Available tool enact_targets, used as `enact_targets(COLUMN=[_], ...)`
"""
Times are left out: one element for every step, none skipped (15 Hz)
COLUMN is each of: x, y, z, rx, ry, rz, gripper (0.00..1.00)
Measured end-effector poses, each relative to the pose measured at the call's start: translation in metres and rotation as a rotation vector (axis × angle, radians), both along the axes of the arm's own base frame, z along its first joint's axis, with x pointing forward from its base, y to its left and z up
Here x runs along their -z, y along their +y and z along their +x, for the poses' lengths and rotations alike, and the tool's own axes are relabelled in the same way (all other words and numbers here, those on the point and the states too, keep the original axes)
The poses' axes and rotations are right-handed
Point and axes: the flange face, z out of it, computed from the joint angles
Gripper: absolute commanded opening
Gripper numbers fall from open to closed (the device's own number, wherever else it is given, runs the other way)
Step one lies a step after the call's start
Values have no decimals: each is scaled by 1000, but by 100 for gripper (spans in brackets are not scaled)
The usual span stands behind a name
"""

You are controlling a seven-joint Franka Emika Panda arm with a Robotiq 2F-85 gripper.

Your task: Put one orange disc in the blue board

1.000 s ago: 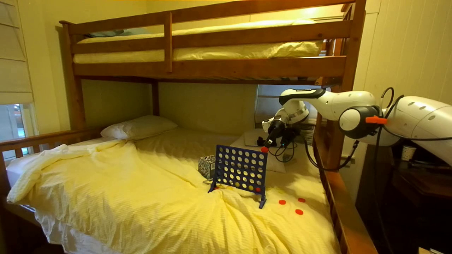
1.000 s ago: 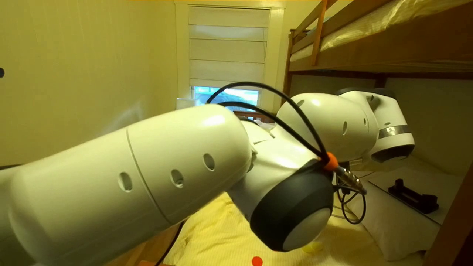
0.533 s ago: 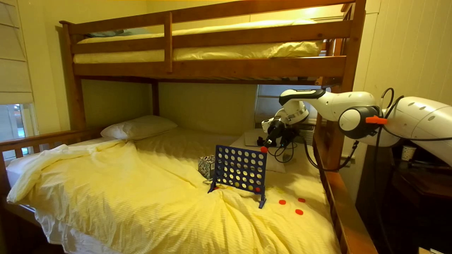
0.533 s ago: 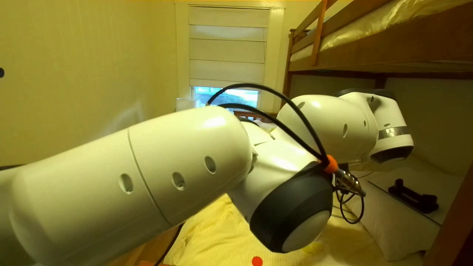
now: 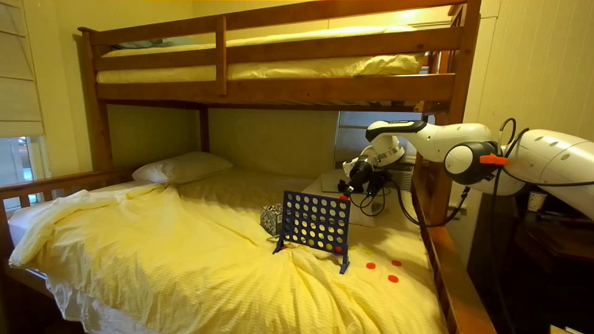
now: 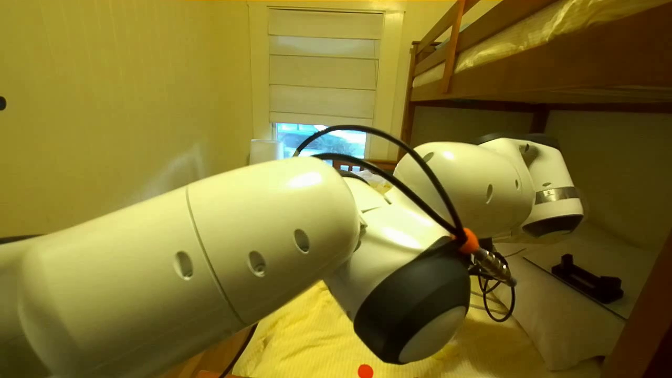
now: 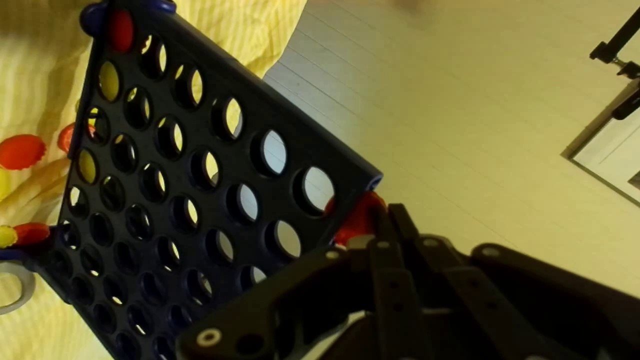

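Bedding (image 5: 195,260) carries the blue board (image 7: 212,206), standing near upright, its top rim just below the gripper (image 7: 392,212). Gripper is closed on the orange disc (image 7: 359,220), held at that rim beside the end corner (entry into the slot cannot be confirmed). Seating, in judgement, depends on the disc's flat lining up with the end slot beneath.

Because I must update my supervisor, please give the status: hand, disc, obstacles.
Hand shut on orange disc. Disc partly inside blue board at one top corner, not yet released. Nothing seen blocking its drop.
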Motion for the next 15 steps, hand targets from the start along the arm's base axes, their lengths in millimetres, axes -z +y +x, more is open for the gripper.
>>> enact_targets(x=[0,-1,-2,-3,-3,-4,-6,-9,-12,-16,-20,-24,-29,-34,-40], y=[0,-1,-1,-1,0,0,1,1,2,2,2,2,2,2,2], z=[0,0,1,1,1,1,2,3,3,4,5,5,6,6,7], rx=[3,6,8,9,10,9,8,8,9,8,9,10,12,16,22], ry=[1,1,2,3,3,0,-3,-9,-17,-25,-33,-40,-47,-49,-49], rz=[-2,-3,-5,-5,-5,-3,-2,-2,-2,-2,-3,-5,-8,-13,-19], gripper=[3,29,28,31,36,43,51,57,65,71,77,85,92,100,99])
